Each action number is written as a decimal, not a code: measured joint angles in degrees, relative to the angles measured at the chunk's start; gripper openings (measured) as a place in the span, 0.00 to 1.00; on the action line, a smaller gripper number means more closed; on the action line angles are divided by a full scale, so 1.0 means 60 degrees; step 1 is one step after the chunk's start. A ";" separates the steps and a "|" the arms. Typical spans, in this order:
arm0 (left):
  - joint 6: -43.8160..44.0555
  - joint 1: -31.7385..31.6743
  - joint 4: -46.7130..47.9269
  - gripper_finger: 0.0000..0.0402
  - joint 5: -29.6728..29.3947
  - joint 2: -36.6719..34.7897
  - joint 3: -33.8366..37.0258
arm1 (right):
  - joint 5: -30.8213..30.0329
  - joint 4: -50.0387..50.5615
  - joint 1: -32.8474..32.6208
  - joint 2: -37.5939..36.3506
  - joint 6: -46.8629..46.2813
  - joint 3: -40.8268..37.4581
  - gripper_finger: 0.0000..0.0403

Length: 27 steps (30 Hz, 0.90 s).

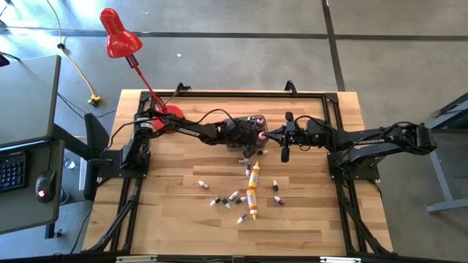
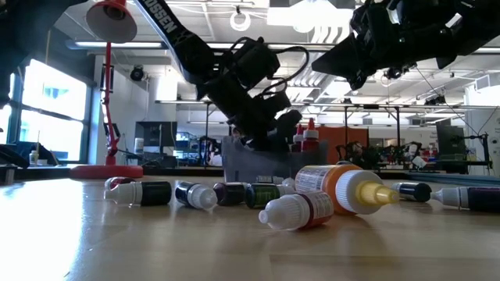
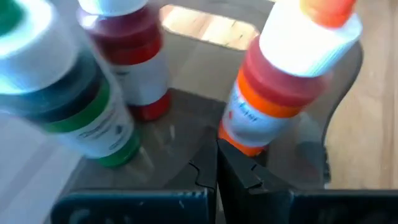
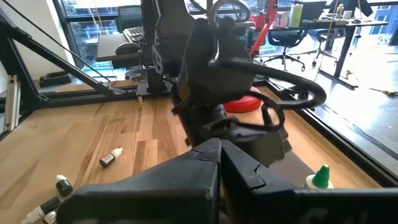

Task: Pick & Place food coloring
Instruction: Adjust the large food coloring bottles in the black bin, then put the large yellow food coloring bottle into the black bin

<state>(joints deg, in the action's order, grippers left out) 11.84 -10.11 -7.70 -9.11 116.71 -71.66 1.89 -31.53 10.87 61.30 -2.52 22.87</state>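
We judge the placing step in hand. Our left gripper (image 1: 252, 139) hangs over the grey tub (image 2: 258, 168), jaws closed together and holding nothing, among three upright bottles (image 3: 273, 81). The right gripper (image 1: 285, 153) waits beside it, jaws closed and empty. Most food coloring (image 1: 252, 193) lies scattered on the worktop (image 1: 168, 219); next we must lift clear and fetch another.

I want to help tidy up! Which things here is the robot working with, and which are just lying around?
For the job:
- little food coloring bottles lying on the table
- bottles standing in the grey tub
- left hand, shut, at the tub
- right hand, shut, nearby

Just around:
- red lamp
- keyboard and mouse
- yellow cable
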 joint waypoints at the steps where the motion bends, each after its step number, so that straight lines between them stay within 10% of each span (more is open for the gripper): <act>1: -0.0004 0.0000 0.0132 0.00 -0.0092 -0.0111 0.0000 | 0.0000 0.0000 0.0000 0.0000 0.0000 0.0000 0.00; 9: -0.0162 0.0176 0.2968 0.00 -0.0756 -0.2131 0.0004 | 0.0074 0.0324 0.0004 -0.0546 0.0217 -0.0011 0.00; 18: -0.1371 0.1860 0.6083 0.00 -0.0186 -0.4624 -0.0001 | 0.3186 0.1082 -0.0613 -0.1359 0.1053 -0.0007 0.00; 27: 0.0478 0.4113 0.7939 0.00 -0.3597 -0.5615 0.0007 | 0.2325 0.2682 -0.3234 0.0314 0.3089 0.1677 0.00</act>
<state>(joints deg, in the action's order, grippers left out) 14.71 14.57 39.93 -30.69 83.02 -71.61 15.84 -15.44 -8.53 63.18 16.01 32.93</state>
